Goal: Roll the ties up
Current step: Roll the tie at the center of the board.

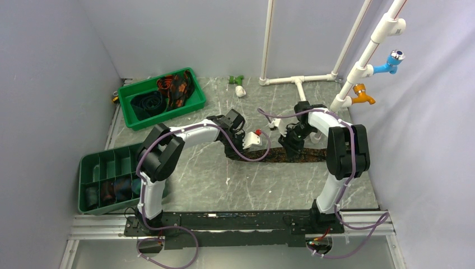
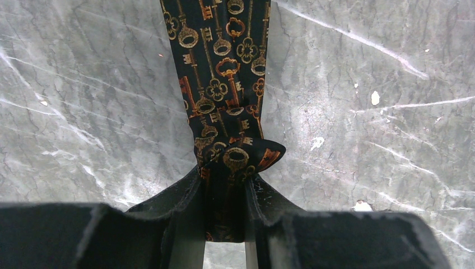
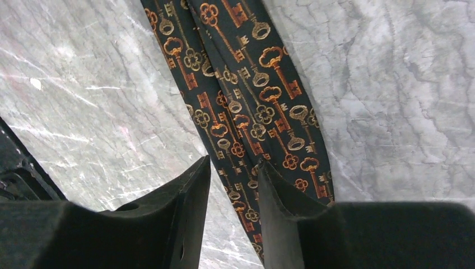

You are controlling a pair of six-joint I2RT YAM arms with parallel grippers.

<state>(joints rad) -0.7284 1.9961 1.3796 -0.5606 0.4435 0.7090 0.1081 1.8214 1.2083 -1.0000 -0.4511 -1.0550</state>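
A dark tie with orange and gold key print (image 1: 313,155) lies stretched left to right on the marble table. My left gripper (image 1: 242,147) is shut on its narrow end, where the cloth is folded over into a small curl (image 2: 241,157) between the jaws (image 2: 224,182); the tie (image 2: 218,73) runs away from it. My right gripper (image 1: 292,147) hovers over the tie's wider part (image 3: 252,101), jaws apart (image 3: 232,171), with cloth and table showing through the gap. More ties (image 1: 175,87) lie in the back green tray.
A green tray (image 1: 194,105) stands at the back left. A green compartment tray (image 1: 92,165) at the left edge holds rolled ties (image 1: 115,188). White pipes (image 1: 299,81) with blue (image 1: 390,63) and orange (image 1: 363,94) taps stand at the back right. Purple cables loop along both arms.
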